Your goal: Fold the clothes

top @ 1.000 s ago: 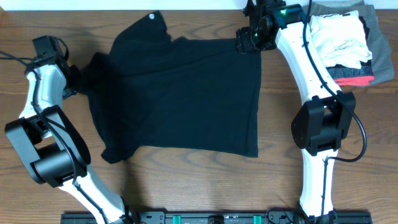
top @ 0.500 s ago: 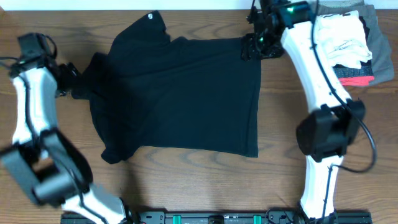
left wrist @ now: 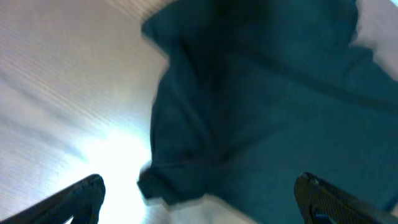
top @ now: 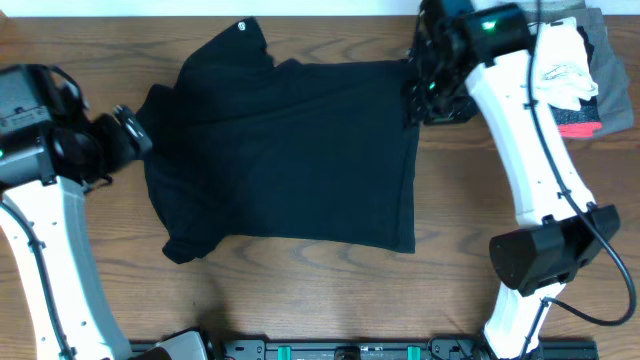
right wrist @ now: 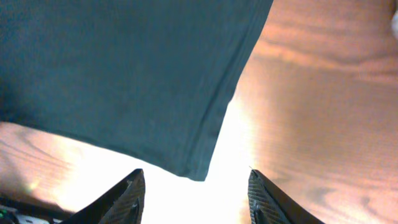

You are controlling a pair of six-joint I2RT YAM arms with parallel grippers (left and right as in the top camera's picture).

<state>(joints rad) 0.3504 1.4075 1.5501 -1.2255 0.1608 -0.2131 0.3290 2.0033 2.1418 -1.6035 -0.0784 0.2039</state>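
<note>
Change: both arms drawn back and up within the last second. Left gripper (top: 128, 130) off the left edge of the T-shirt (top: 290, 150). Right gripper (top: 425, 95) moved from its far right corner to just beside its right edge.
T-shirt: outline unchanged, not fully flat on the table (top: 300, 300), near left part still folded and bunched. Pile of folded clothes (top: 575, 90) beyond its far right corner.
Meaning: flattening not yet finished and cloth released; first fold still ahead.
Left gripper, wrist view: fingers wide apart, nothing between them. Blurred left edge of the T-shirt below, apparently not touched.
Right gripper, wrist view: fingers apart, empty. T-shirt's right edge and near corner below the gap, clear of the fingertips.
</note>
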